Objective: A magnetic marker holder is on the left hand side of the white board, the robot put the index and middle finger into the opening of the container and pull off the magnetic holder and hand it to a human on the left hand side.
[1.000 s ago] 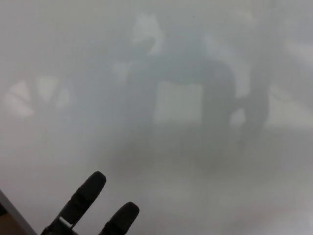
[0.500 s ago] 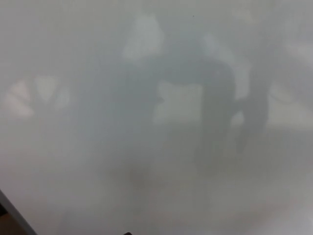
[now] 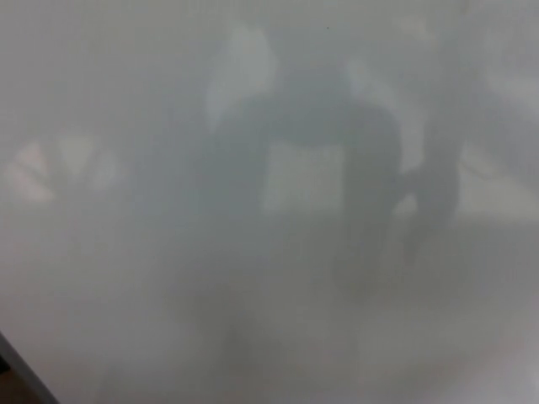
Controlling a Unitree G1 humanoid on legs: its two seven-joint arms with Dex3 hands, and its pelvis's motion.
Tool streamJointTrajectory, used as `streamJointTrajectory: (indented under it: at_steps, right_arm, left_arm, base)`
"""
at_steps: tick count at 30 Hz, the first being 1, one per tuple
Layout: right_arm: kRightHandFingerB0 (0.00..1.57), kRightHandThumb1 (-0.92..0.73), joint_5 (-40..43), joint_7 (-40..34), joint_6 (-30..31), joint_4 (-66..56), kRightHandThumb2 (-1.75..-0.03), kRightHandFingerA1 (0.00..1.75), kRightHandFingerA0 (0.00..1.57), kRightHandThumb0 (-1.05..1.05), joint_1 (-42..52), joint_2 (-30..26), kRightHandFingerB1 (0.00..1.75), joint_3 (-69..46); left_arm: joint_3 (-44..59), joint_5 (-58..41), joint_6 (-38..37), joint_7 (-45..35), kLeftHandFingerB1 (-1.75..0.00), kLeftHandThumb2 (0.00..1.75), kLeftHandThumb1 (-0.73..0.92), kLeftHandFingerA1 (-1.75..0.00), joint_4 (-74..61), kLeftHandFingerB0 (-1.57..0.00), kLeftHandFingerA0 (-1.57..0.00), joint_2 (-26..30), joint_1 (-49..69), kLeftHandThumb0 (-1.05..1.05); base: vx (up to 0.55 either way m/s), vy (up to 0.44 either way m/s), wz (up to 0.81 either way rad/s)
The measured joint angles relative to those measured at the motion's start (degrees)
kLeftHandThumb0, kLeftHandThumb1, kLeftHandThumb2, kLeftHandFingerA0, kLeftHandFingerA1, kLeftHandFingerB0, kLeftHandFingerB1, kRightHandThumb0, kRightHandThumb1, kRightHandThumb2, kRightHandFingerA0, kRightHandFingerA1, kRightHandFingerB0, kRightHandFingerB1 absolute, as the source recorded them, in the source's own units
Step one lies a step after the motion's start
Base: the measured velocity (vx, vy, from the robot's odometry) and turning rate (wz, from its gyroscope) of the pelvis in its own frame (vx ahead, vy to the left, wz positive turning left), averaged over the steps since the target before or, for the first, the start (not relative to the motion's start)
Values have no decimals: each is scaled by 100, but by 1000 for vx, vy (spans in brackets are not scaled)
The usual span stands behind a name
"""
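Marker holder: not visible anywhere in the head view; the task puts it on the left side of the board, so it most likely lies beyond the left edge of the picture.
White board [image 3: 269, 337]: fills nearly the whole view, a glossy pale surface seen close up, because the head faces it squarely and the holder clings to it by magnet rather than resting on any tabletop.
Board edge [image 3: 18, 364]: a grey strip cuts the bottom left corner on a slant, with a sliver of brown beyond it; this is the one sign of where the board's left side begins.
Reflection [image 3: 328, 143]: a dark, soft-edged arch shape with paler patches around it, possibly the robot itself mirrored in the gloss, though it is too blurred to be sure.
Left hand: out of frame, so I cannot say whether it is spread, curled or gripping anything.
Right hand: also out of frame, state unknown for the same reason.
Step in hand: judged only from the bare board, the holder is either out of sight to the left or already off it; the pictures do not settle which.
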Motion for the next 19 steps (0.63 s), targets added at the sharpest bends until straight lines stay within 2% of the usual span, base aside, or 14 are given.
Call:
streamJointTrajectory:
  at_steps: [3, 4, 6, 8, 9, 10, 11, 15, 16, 17, 18, 19]
  right_arm:
    - [2, -63, 0, 0, 8, -1, -90, 64, 78, -54, -235, -1, 26, -20]
    - [8, -76, 0, 0, 11, -2, -66, 52, 80, -48, -296, -1, 18, -24]
    - [5, -76, 0, 0, 16, -5, -62, 51, 80, -48, -550, -1, 25, -43]
    - [5, -76, 0, -1, 20, -6, -62, 51, 80, -48, -748, -1, 25, -53]
    - [5, -76, 1, -1, 23, -5, -62, 51, 81, -47, -847, -1, 25, -63]
    - [5, -76, 1, -2, 25, -4, -62, 51, 81, -47, -902, -1, 25, -70]
    - [4, -77, 1, -2, 28, -4, -62, 51, 78, -47, -979, -1, 25, -77]
    - [8, -76, 1, -15, 49, 0, -66, 52, 78, -47, -1211, -2, 18, -94]
    - [8, -75, 1, -19, 57, 0, -66, 52, 80, -47, -1247, -2, 18, -98]
    - [8, -75, 1, -25, 67, 1, -66, 52, 80, -47, -1285, -2, 18, -104]
    - [9, -76, 1, -28, 71, 1, -66, 52, 79, -48, -1297, -2, 19, -106]
    - [9, -76, 1, -30, 78, 3, -66, 52, 79, -48, -1310, -2, 19, -110]
  left_arm:
    - [-169, 332, -279, 388, -34, 58, 58, -42, 368, -25, -32, 12, -301, -40]
    - [-193, 390, -325, 460, -32, 58, 59, -41, 429, -25, -32, 15, -365, -38]
    - [-277, 608, -520, 732, -31, 58, 59, -42, 659, -24, -32, 38, -631, -39]
    - [-342, 781, -683, 948, -31, 58, 59, -42, 832, -24, -32, 82, -840, -39]
    - [-386, 884, -780, 1069, -41, 72, 49, -48, 934, -22, -27, 115, -953, -46]
    - [-408, 941, -839, 1139, -41, 72, 49, -48, 994, -22, -27, 132, -1016, -46]
    - [-441, 1035, -929, 1245, -31, 57, 55, -42, 1081, -23, -28, 157, -1103, -44]
    - [-556, 1394, -1306, 1664, -31, 56, 53, -42, 1433, -24, -30, 231, -1378, -44]
    - [-581, 1475, -1390, 1750, -40, 70, 44, -47, 1508, -19, -24, 241, -1424, -51]
    - [-617, 1582, -1511, 1875, -40, 70, 44, -47, 1613, -19, -24, 251, -1485, -51]
    - [-629, 1622, -1565, 1928, -31, 56, 53, -41, 1656, -24, -29, 253, -1507, -45]
    - [-648, 1690, -1641, 1999, -31, 56, 53, -41, 1720, -24, -29, 259, -1535, -45]
  base:
    - [0, 0, 0]
    - [0, 0, 0]
    - [0, 0, 0]
    - [0, 0, 0]
    - [0, 0, 0]
    - [0, 0, 0]
    - [0, 0, 0]
    - [0, 0, 0]
    - [0, 0, 0]
    - [0, 0, 0]
    - [0, 0, 0]
    - [0, 0, 0]
